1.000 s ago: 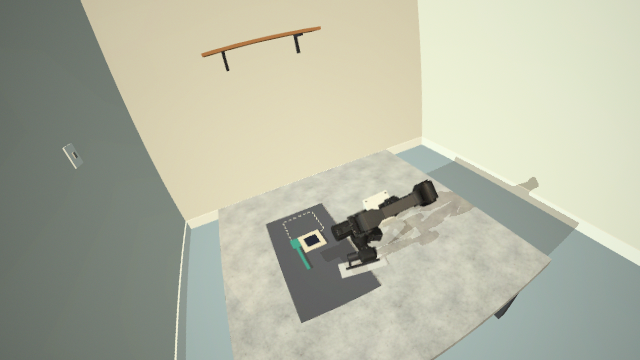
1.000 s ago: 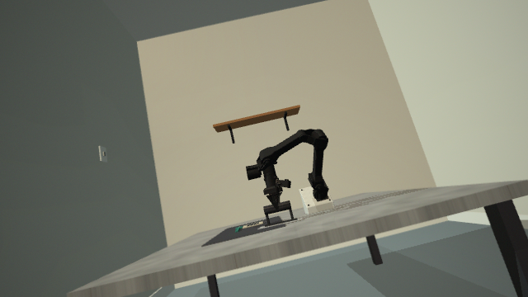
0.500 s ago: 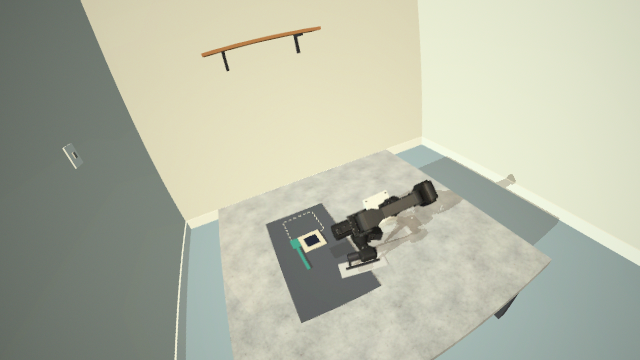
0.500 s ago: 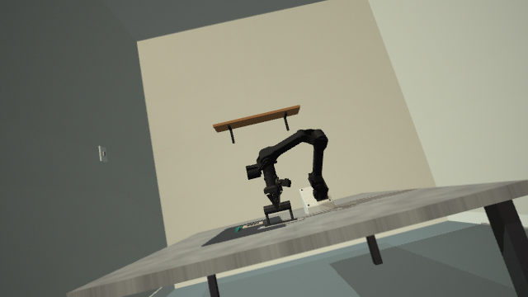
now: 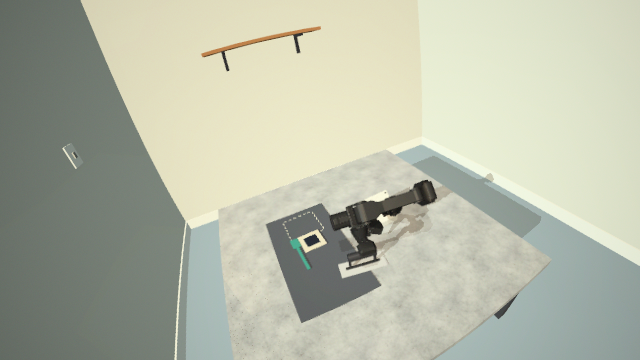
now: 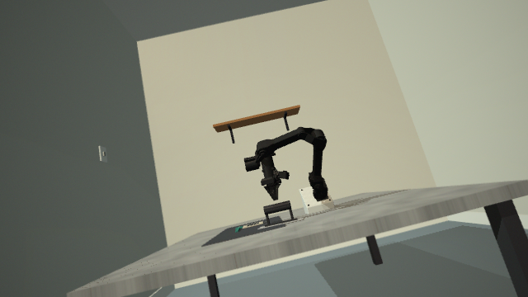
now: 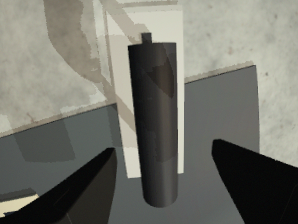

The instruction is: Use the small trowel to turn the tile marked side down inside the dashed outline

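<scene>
The tile (image 5: 303, 245) (image 7: 20, 198), cream with a dark square showing on top, lies flat on the grey mat (image 5: 320, 295) (image 7: 225, 115). It lies at the near side of the dashed outline (image 5: 313, 213), whose near line does not show. The trowel (image 6: 277, 207) (image 7: 160, 125) (image 5: 350, 273) has a dark bar handle on two posts above a pale flat blade. It stands upright across the mat's right edge, clear of the tile. My gripper (image 6: 275, 200) (image 7: 164, 151) is open just above the handle, its fingers apart on either side in the wrist view.
A teal tool (image 5: 303, 257) (image 6: 238, 228) with a square head and long handle lies on the mat, its head against or close to the tile's left side. The white base plate (image 6: 306, 200) stands behind the trowel. A wooden shelf (image 5: 260, 42) (image 6: 256, 119) hangs on the back wall.
</scene>
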### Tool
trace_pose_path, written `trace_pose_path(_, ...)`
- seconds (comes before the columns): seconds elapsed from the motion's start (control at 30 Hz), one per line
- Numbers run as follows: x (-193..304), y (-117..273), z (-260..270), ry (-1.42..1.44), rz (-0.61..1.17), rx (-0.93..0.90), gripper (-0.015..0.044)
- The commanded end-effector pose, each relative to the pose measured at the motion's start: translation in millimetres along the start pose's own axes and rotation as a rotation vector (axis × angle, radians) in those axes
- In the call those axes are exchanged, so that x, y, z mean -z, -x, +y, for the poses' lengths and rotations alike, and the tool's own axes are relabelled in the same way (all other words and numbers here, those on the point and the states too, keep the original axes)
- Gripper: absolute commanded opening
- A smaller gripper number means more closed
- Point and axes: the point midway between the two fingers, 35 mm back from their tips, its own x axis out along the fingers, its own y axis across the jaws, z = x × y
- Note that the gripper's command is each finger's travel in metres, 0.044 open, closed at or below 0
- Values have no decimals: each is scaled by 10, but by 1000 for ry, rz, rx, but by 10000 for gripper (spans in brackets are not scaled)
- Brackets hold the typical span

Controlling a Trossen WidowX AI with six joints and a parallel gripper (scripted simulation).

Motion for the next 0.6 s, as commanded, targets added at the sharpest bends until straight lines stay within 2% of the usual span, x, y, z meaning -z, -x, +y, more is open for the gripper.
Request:
trace_pose_path(0.0,6,17,-2,-121,2,-3,270)
trace_pose_path(0.57,11,22,2,-713,1,-3,270)
